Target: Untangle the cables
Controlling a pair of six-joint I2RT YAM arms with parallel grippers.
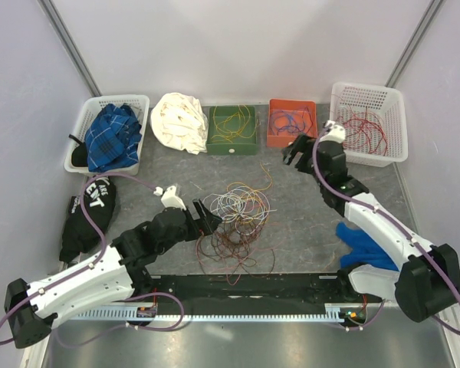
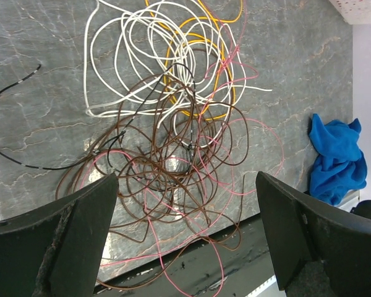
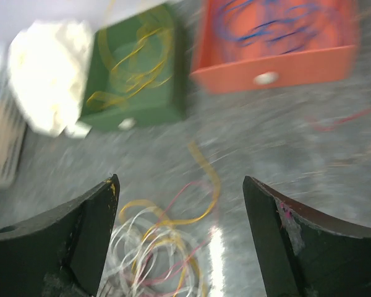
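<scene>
The cables (image 1: 238, 218) lie as one knotted heap of brown, pink, white and yellow loops in the middle of the table. My left gripper (image 1: 208, 218) hovers at the heap's left edge, open. In the left wrist view its jaws (image 2: 185, 185) stand wide above the brown and pink strands (image 2: 179, 136), gripping nothing. My right gripper (image 1: 294, 156) is up at the back, in front of the orange bin, and is open too. Its blurred wrist view shows wide jaws (image 3: 180, 185) over white, yellow and pink loops (image 3: 167, 247), with nothing held.
Along the back stand a white basket (image 1: 142, 103) with plaid cloth, a white cloth (image 1: 180, 123), a green bin (image 1: 234, 146) with yellow wires, an orange bin (image 1: 291, 139) with blue wires, and a white basket (image 1: 399, 130) with red wires. A blue cloth (image 1: 364, 245) lies right, a black one (image 1: 88, 215) left.
</scene>
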